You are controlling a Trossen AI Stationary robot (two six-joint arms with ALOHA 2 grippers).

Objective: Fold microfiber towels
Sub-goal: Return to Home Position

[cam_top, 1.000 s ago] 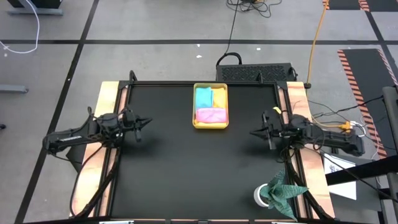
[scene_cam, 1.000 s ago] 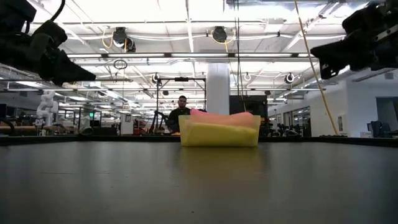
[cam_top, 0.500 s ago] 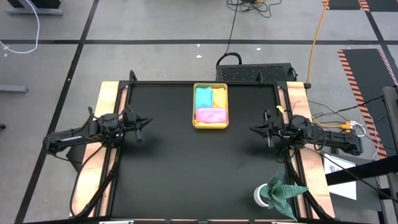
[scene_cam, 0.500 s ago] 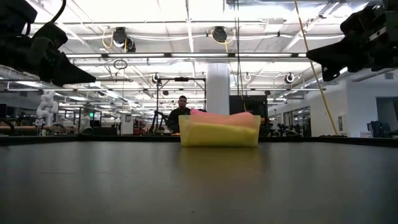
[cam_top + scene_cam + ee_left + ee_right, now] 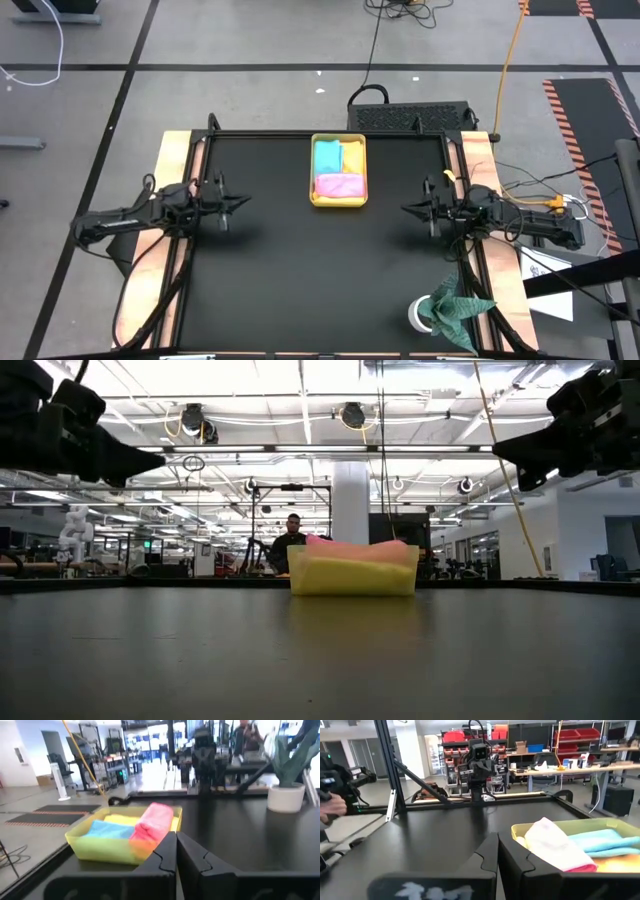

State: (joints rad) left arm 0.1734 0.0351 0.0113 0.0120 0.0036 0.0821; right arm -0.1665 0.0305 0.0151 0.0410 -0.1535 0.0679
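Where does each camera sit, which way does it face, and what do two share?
High view: overhead, straight down on the table; shows left gripper and right gripper.
Low view: table-top height, facing the yellow tray; both grippers in upper corners.
Left wrist view: on that wrist, facing the tray; own shut fingers show.
Right wrist view: on that wrist, likewise.
Shared: both wrist views see the pink towel in the tray.

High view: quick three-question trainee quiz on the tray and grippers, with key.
1. True or false: the pink towel lies inside the yellow tray.
2. The left gripper and right gripper, at the table's sides, hold: A) towels, B) nothing, C) the tray.
3. Fill in: beside the yellow towel in the tray lies the ___.
Key: 1 true; 2 B; 3 light blue towel.
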